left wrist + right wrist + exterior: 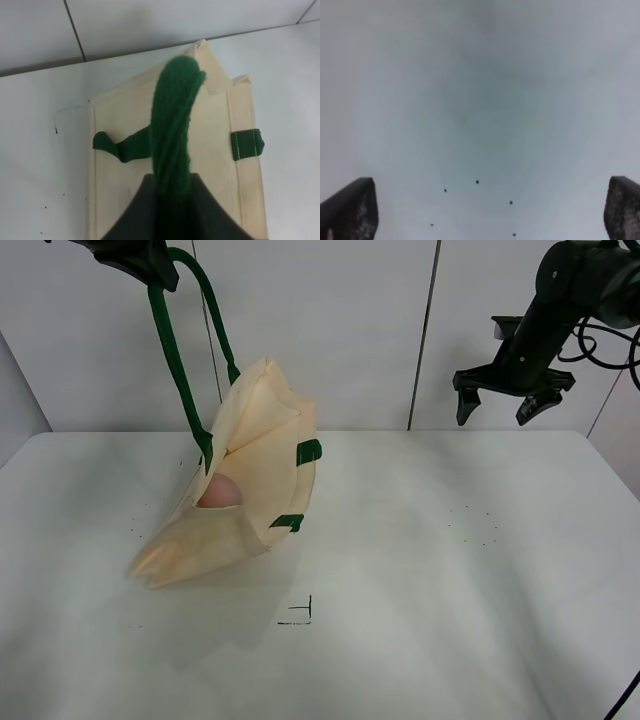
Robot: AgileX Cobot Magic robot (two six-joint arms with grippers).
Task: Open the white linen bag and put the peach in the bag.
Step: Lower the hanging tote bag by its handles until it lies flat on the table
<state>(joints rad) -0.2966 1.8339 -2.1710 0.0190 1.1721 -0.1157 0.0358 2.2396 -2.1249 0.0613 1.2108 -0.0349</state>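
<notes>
The white linen bag point(255, 490) hangs tilted from its dark green handle point(170, 350), its lower end resting on the table. My left gripper point(140, 262) is shut on that handle at the top left, high above the table. The peach point(220, 491) shows pink inside the bag's open mouth. In the left wrist view the handle point(172, 135) runs up from my closed jaws over the bag point(215, 145). My right gripper point(500, 405) is open and empty, raised above the table's far right; its fingers point(350, 210) frame bare table.
The white table point(450, 570) has a small black corner mark point(300, 612) in front of the bag and faint dots at right. A white panelled wall point(350, 330) stands behind.
</notes>
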